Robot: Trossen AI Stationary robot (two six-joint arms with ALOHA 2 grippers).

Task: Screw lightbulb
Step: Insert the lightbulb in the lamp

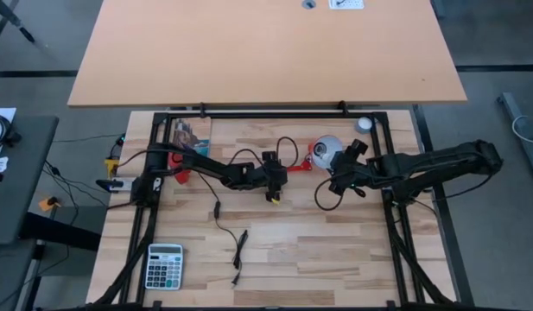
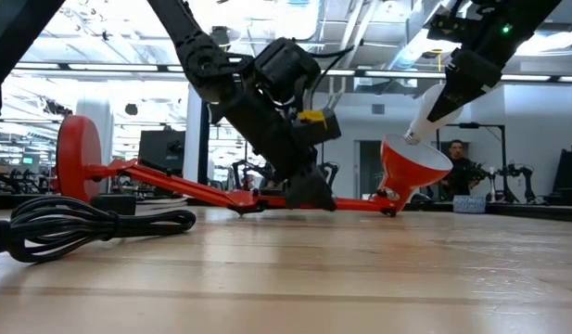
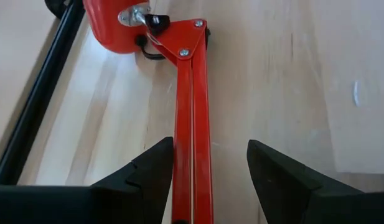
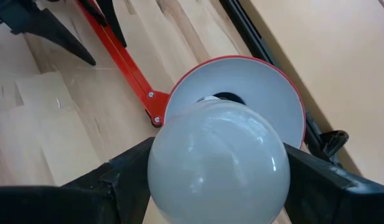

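Lightbulb, small white pear-shaped glass (image 4: pixel 215 163), sits clamped between the fingers of the right gripper (image 2: pixel 450 96), its narrow screw end pointing down and away from that gripper toward the open mouth of the red cone-shaped lamp shade with white lining (image 4: pixel 254 81). In the low view the bulb's (image 2: pixel 432 113) base is just inside the shade's (image 2: pixel 411 167) rim, tilted along the gripper's line; whether the threads have met the socket cannot be told. The right wrist view shows the dark socket hole (image 4: pixel 224 98) directly beyond the bulb, so alignment looks close. The left gripper (image 3: pixel 210 177) is lowered over the lamp's red flat metal arm (image 3: pixel 193 118), its fingers apart, one on each side of the bar; contact with the bar is not clear, though the gripper appears placed to steady it. The lamp lies on its side on the wooden slatted table (image 1: pixel 318 250), with its round red base (image 2: pixel 78 156) far behind the left gripper. Judged step: insertion, bulb brought up to the shade but not yet seated. Next move likely calls for advancing the bulb along the shade's axis into the socket, then rotating the right wrist to catch the thread, while the left gripper closes on the bar so the lamp does not roll.
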